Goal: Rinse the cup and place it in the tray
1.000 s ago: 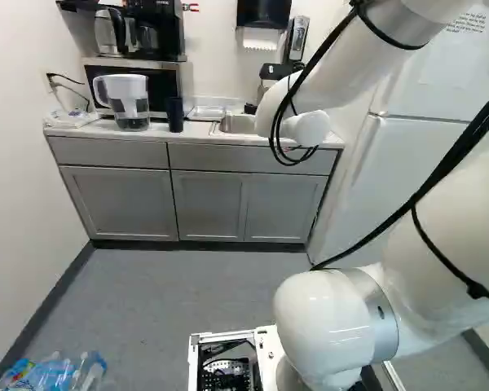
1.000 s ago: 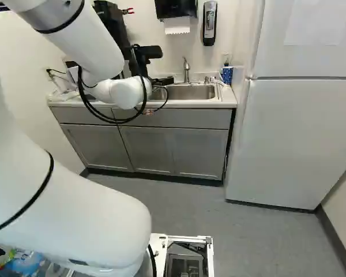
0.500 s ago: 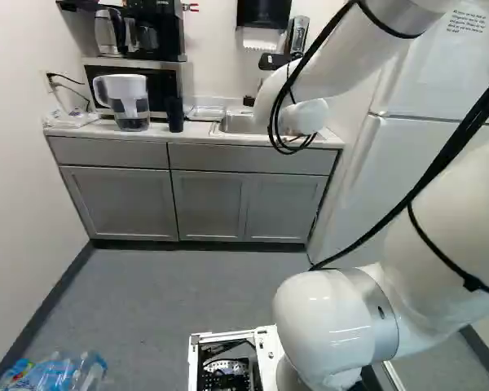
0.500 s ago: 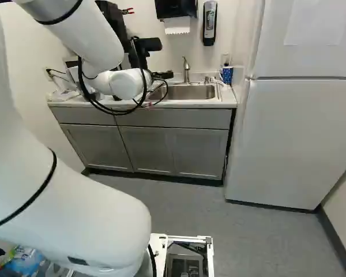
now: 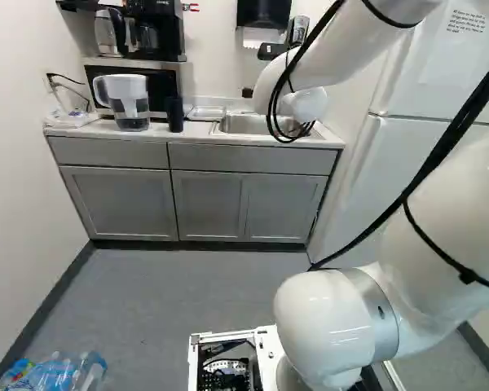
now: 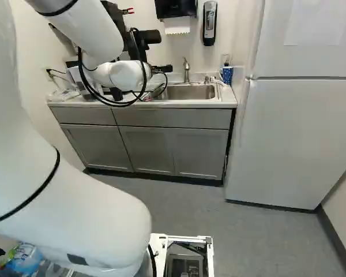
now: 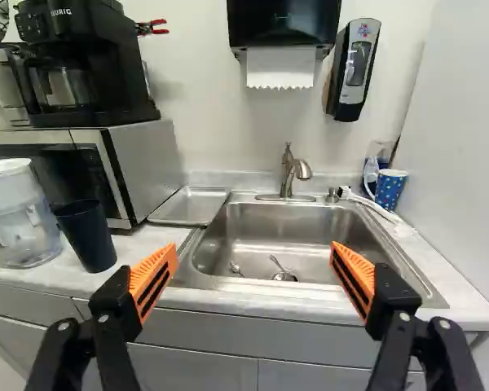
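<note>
In the right base view my gripper (image 6: 161, 68) shows only as a black part past the arm's end, near the sink. The wrist view has the gripper (image 7: 254, 275) open, its orange pads wide apart, with nothing between them. A dark blue cup (image 7: 87, 236) stands upright on the counter beside the left finger, clear of it; the left base view shows this cup (image 5: 174, 114) next to the pitcher. Between microwave and sink lies a shallow metal tray (image 7: 179, 209). Ahead of the fingers is the steel sink (image 7: 257, 236) with its faucet (image 7: 288, 173).
A clear pitcher (image 7: 18, 216) stands beside the dark cup. Behind them is a microwave (image 7: 138, 167) with a coffee maker (image 7: 73, 77) on top. A blue patterned cup (image 7: 389, 189) stands at the sink's far corner, near the fridge (image 6: 300, 138). A soap dispenser (image 7: 355, 69) hangs above.
The arm's far end has risen, carrying the gripper up with it, so more of the sink shows in the left base view. The base and the counter's things have stayed put.
</note>
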Tool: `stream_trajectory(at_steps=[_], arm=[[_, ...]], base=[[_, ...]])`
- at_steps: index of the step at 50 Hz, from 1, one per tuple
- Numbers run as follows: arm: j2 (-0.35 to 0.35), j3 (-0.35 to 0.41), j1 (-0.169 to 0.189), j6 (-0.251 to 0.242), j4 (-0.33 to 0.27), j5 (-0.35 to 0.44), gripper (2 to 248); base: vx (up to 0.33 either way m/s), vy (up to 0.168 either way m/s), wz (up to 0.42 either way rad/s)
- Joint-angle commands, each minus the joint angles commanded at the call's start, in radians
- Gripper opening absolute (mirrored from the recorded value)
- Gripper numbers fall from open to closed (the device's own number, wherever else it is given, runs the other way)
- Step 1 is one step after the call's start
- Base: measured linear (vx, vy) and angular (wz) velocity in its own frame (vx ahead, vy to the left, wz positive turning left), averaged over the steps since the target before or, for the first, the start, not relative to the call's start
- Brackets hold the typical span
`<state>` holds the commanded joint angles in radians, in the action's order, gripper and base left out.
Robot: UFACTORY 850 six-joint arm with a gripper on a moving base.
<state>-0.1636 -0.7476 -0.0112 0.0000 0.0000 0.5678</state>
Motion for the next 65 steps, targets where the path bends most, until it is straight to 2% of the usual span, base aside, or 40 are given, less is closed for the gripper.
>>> stream_trajectory(at_steps=[65], arm=[[0.072, -0.192, -0.008, 0.0, 0.0, -0.117, 247]], base=[[0.0, 0.0, 0.0]])
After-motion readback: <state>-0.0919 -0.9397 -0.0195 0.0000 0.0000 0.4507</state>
